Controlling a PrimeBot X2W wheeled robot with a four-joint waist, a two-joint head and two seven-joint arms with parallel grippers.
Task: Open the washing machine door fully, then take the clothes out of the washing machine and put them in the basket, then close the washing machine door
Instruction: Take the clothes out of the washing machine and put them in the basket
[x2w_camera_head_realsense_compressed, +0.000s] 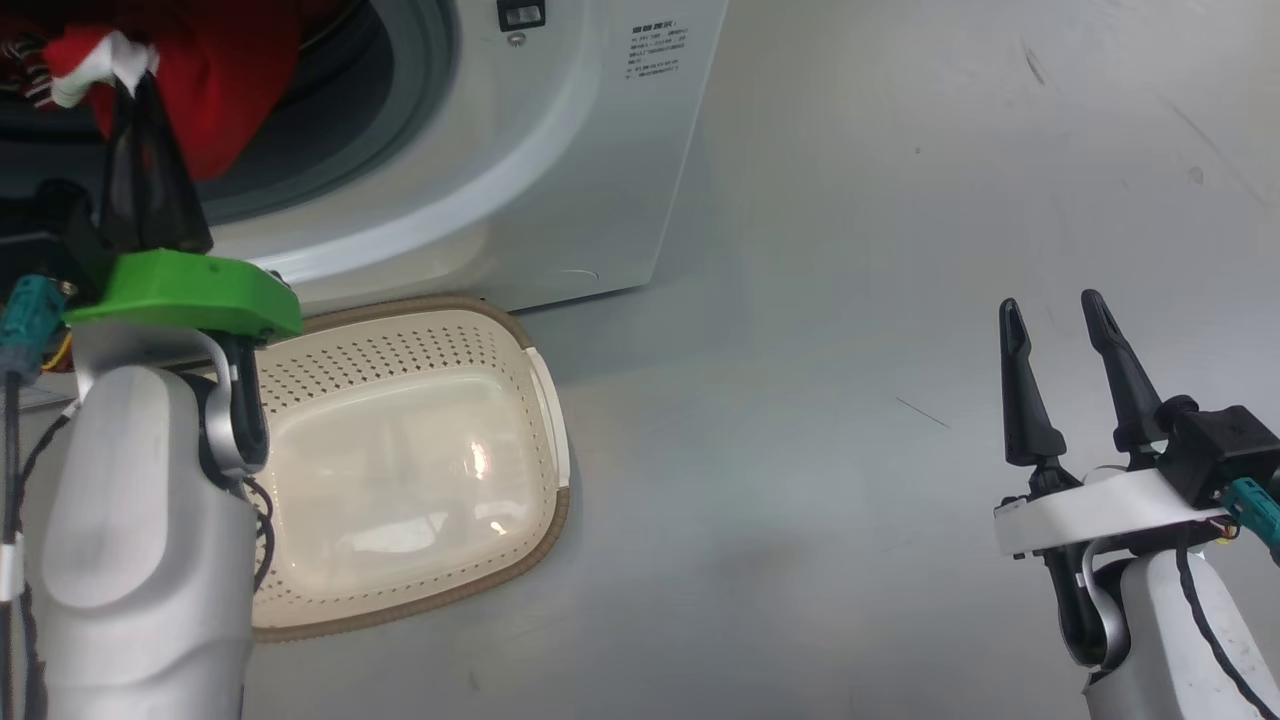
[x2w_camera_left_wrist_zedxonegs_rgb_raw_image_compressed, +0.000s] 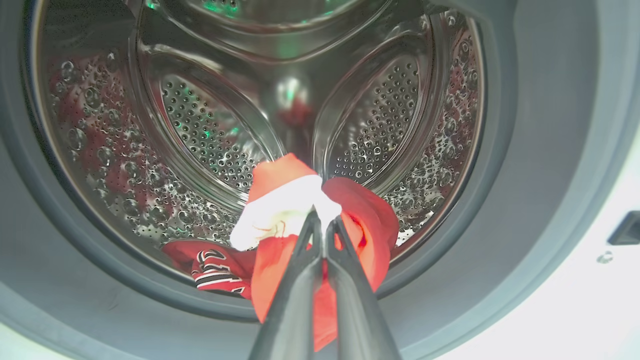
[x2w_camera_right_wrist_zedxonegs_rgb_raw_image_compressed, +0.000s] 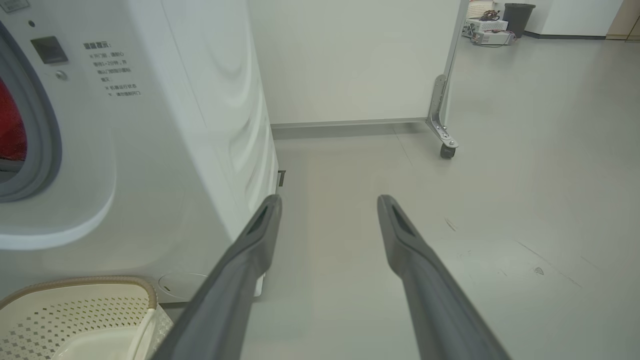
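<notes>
**Q:** State of each tool, and location of the load?

**A:** The left tool (x2w_camera_left_wrist_zedxonegs_rgb_raw_image_compressed: 320, 222) is clamped narrow on a red-and-white fold of the clothes (x2w_camera_left_wrist_zedxonegs_rgb_raw_image_compressed: 280, 210) at the mouth of the washing machine (x2w_camera_head_realsense_compressed: 560, 150). The right tool (x2w_camera_head_realsense_compressed: 1050, 300) stands wide and holds nothing, well apart over the floor. The basket (x2w_camera_head_realsense_compressed: 400, 340) sits on the floor against the machine front, below the opening.

**Q:** Handling characteristics?

**A:** Judged light, soft and limp. Fabric will drape and may drag on the grey door seal (x2w_camera_left_wrist_zedxonegs_rgb_raw_image_compressed: 505, 210). A bunched fold or hem gives the surest hold; a thin pinch may slip. A lettered garment (x2w_camera_left_wrist_zedxonegs_rgb_raw_image_compressed: 215, 272) lies against the held piece and may be pulled along with it.

**Q:** Obscured areas?

**A:** The fingers hide the depth of the pinch. The seal hides the drum's lower front. The left forearm covers part of the basket. The dark shapes at the head view's left edge are cut off, so the door's position cannot be confirmed.
</notes>
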